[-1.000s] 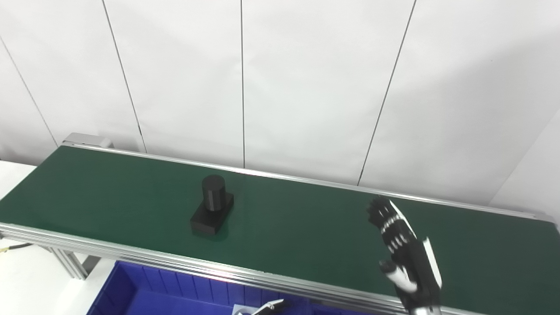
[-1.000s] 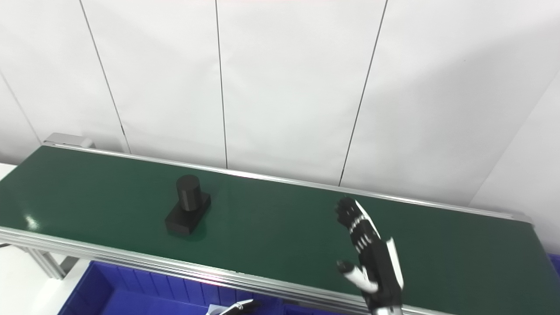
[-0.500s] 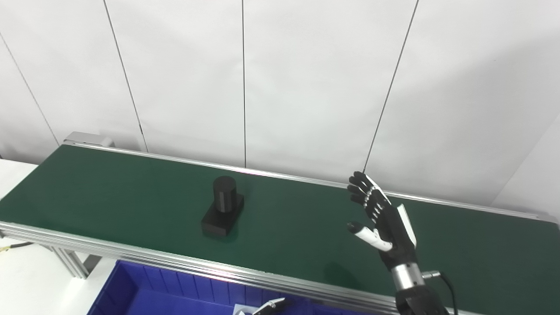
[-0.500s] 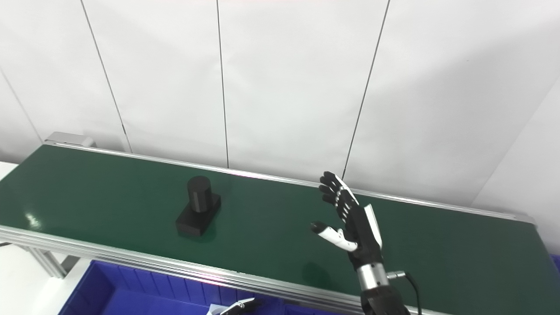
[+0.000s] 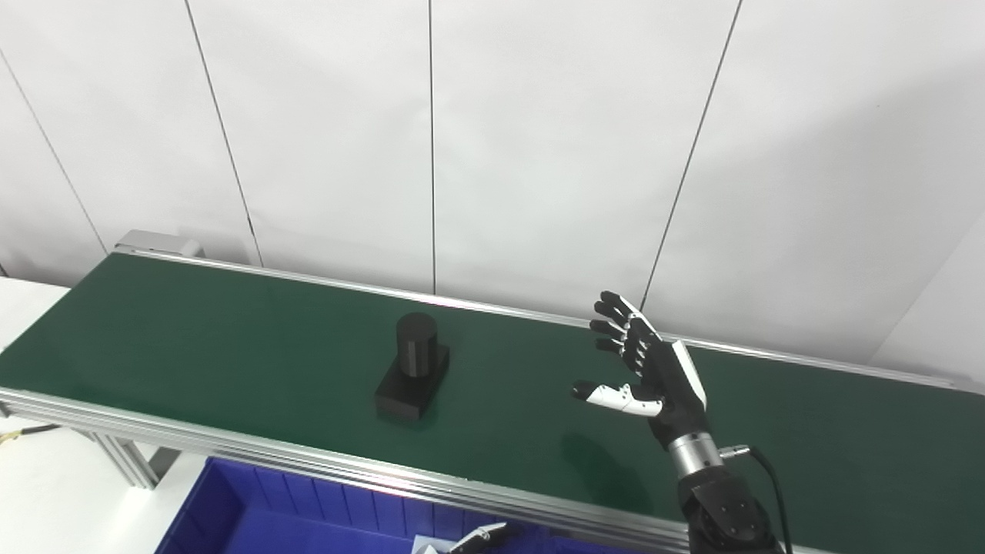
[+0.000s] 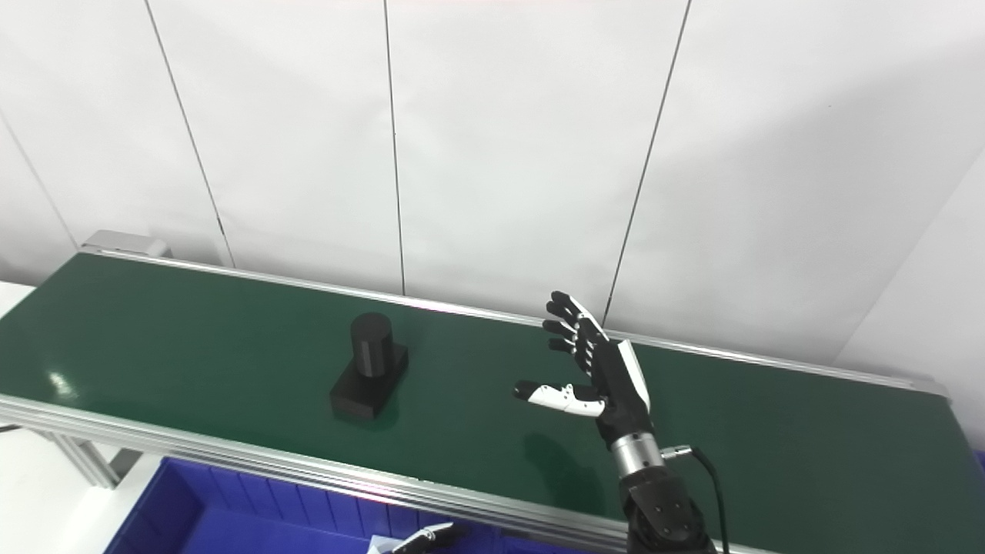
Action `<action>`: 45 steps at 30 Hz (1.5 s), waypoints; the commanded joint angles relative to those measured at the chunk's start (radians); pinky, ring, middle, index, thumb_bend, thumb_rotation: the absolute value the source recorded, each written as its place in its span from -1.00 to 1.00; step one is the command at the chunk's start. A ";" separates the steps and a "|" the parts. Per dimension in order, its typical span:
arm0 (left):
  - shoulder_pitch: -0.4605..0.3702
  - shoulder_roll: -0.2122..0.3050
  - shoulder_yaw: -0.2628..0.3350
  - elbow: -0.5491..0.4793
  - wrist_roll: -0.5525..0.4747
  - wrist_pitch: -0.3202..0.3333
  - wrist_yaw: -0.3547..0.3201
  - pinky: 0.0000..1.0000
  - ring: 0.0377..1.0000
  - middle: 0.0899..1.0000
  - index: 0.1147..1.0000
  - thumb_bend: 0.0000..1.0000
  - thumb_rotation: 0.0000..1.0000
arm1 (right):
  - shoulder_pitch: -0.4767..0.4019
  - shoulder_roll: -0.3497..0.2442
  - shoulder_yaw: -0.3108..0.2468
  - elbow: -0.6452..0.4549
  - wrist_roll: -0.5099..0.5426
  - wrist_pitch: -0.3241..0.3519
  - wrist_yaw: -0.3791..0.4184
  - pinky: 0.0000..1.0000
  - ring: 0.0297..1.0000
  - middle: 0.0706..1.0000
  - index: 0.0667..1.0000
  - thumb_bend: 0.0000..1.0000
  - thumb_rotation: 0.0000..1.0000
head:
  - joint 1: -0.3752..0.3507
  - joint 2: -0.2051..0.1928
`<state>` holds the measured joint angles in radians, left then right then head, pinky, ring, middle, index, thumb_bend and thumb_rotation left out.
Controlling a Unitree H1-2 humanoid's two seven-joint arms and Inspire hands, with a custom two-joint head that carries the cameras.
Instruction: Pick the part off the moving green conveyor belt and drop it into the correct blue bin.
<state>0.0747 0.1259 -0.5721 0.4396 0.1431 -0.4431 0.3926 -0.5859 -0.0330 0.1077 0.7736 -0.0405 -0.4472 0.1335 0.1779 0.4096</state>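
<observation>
A black part [image 5: 413,371], a short cylinder standing on a rectangular base, rides upright on the green conveyor belt [image 5: 192,338] left of centre. My right hand [image 5: 648,371] is raised above the belt to the part's right, well apart from it. Its fingers are spread, the black-tipped white thumb points left toward the part, and it holds nothing. Just a thin grey-black sliver [image 5: 477,533] of what looks like my left hand shows at the bottom edge, over the blue bin [image 5: 254,508].
The belt runs between aluminium rails [image 5: 308,460], with a white panelled wall [image 5: 539,154] close behind it. The blue bin sits below the near rail at lower left. A cable [image 5: 777,477] loops out from my right wrist.
The part has travelled right along the belt. My right hand has risen, moved left and farther over the belt, and its thumb has swung out toward the part.
</observation>
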 commanded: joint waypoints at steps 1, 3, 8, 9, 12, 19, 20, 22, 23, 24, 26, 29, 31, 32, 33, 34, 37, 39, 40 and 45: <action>-0.019 -0.007 -0.001 -0.012 0.002 -0.027 0.013 0.52 0.69 0.67 0.54 0.75 0.91 | -0.068 0.008 0.016 0.005 -0.021 -0.023 -0.038 0.53 0.63 0.77 0.81 0.96 -0.55 | 0.003 0.000; -0.019 -0.008 -0.001 -0.010 0.005 -0.027 0.015 0.52 0.69 0.67 0.54 0.77 0.91 | -0.085 0.010 0.035 0.028 -0.043 -0.023 -0.073 0.60 0.61 0.75 0.80 0.96 -0.60 | 0.004 0.001; -0.018 -0.008 0.002 -0.013 0.004 -0.027 0.012 0.53 0.70 0.67 0.54 0.78 0.91 | -0.119 0.030 0.054 0.081 -0.053 -0.023 -0.108 0.51 0.55 0.71 0.80 0.95 -0.76 | 0.005 0.001; -0.017 -0.008 0.004 -0.013 0.004 -0.027 0.011 0.53 0.70 0.66 0.54 0.78 0.91 | -0.125 0.033 0.058 0.090 -0.055 -0.023 -0.114 0.48 0.53 0.70 0.81 0.95 -0.79 | 0.005 0.001; -0.015 -0.009 0.006 -0.013 0.003 -0.027 0.008 0.54 0.70 0.67 0.54 0.81 0.91 | -0.136 0.038 0.072 0.104 -0.066 -0.023 -0.133 0.41 0.49 0.68 0.80 0.92 -0.84 | 0.007 0.002; -0.013 -0.005 0.005 -0.019 0.005 -0.027 0.006 0.53 0.69 0.66 0.55 0.80 0.91 | -0.181 0.045 0.109 0.171 -0.093 -0.023 -0.172 0.35 0.46 0.65 0.76 0.91 -0.84 | 0.003 0.004; -0.013 -0.005 0.004 -0.019 0.006 -0.027 0.006 0.53 0.69 0.66 0.55 0.80 0.91 | -0.186 0.046 0.112 0.181 -0.094 -0.022 -0.172 0.35 0.46 0.65 0.76 0.91 -0.83 | 0.003 0.004; -0.013 -0.006 0.005 -0.018 0.003 -0.027 0.004 0.53 0.69 0.67 0.55 0.80 0.91 | -0.197 0.049 0.118 0.201 -0.096 -0.023 -0.172 0.35 0.47 0.65 0.75 0.91 -0.81 | 0.002 0.003; -0.013 -0.007 0.005 -0.018 0.001 -0.027 0.002 0.53 0.70 0.66 0.55 0.81 0.90 | -0.204 0.050 0.125 0.210 -0.103 -0.023 -0.178 0.33 0.47 0.65 0.74 0.89 -0.80 | 0.003 0.003; -0.013 -0.008 0.005 -0.017 0.001 -0.027 0.001 0.53 0.70 0.66 0.54 0.81 0.90 | -0.210 0.051 0.134 0.219 -0.111 -0.023 -0.184 0.32 0.47 0.64 0.73 0.89 -0.79 | 0.004 0.003; -0.013 -0.009 0.007 -0.017 0.000 -0.027 0.000 0.54 0.70 0.66 0.54 0.82 0.89 | -0.223 0.051 0.151 0.239 -0.128 -0.023 -0.201 0.31 0.47 0.63 0.73 0.89 -0.76 | 0.004 0.003; -0.014 -0.011 0.005 -0.015 0.004 -0.027 0.005 0.54 0.70 0.66 0.54 0.82 0.88 | -0.245 0.054 0.166 0.277 -0.138 -0.022 -0.216 0.31 0.49 0.62 0.71 0.90 -0.76 | 0.005 0.001; -0.015 -0.012 0.003 -0.015 0.006 -0.027 0.009 0.53 0.69 0.65 0.53 0.81 0.87 | -0.256 0.054 0.168 0.297 -0.137 -0.022 -0.216 0.32 0.49 0.62 0.69 0.90 -0.76 | 0.008 0.001; -0.015 -0.012 0.003 -0.015 0.007 -0.027 0.010 0.53 0.69 0.65 0.53 0.81 0.87 | -0.260 0.054 0.169 0.304 -0.135 -0.023 -0.215 0.32 0.49 0.62 0.69 0.90 -0.75 | 0.010 0.002; -0.015 -0.013 0.003 -0.015 0.006 -0.027 0.010 0.53 0.69 0.65 0.53 0.81 0.87 | -0.264 0.053 0.172 0.312 -0.137 -0.023 -0.215 0.32 0.49 0.62 0.69 0.91 -0.74 | 0.011 0.002; -0.015 -0.014 0.004 -0.016 0.005 -0.027 0.010 0.53 0.69 0.65 0.53 0.81 0.87 | -0.269 0.051 0.176 0.321 -0.142 -0.023 -0.218 0.32 0.49 0.62 0.69 0.91 -0.73 | 0.012 0.003; -0.013 -0.015 0.005 -0.019 0.005 -0.027 0.011 0.53 0.69 0.65 0.53 0.82 0.86 | -0.279 0.048 0.187 0.346 -0.153 -0.022 -0.227 0.30 0.47 0.62 0.69 0.90 -0.73 | 0.012 0.003; -0.012 -0.015 0.005 -0.021 0.005 -0.027 0.010 0.54 0.69 0.65 0.53 0.82 0.86 | -0.287 0.046 0.193 0.369 -0.161 -0.022 -0.231 0.29 0.45 0.62 0.70 0.90 -0.70 | 0.013 0.003; -0.012 -0.015 0.006 -0.022 0.001 -0.027 0.007 0.54 0.69 0.65 0.53 0.82 0.86 | -0.290 0.045 0.196 0.379 -0.166 -0.022 -0.234 0.29 0.45 0.62 0.70 0.90 -0.70 | 0.014 0.003; -0.008 -0.015 0.008 -0.027 0.001 -0.027 0.004 0.55 0.70 0.65 0.54 0.83 0.86 | -0.293 0.042 0.205 0.405 -0.178 -0.023 -0.243 0.30 0.44 0.61 0.70 0.90 -0.64 | 0.014 0.005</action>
<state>0.0748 0.1206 -0.5678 0.4387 0.1423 -0.4431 0.3882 -0.8246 0.0082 0.3111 1.1905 -0.2154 -0.4472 -0.0877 0.1902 0.4142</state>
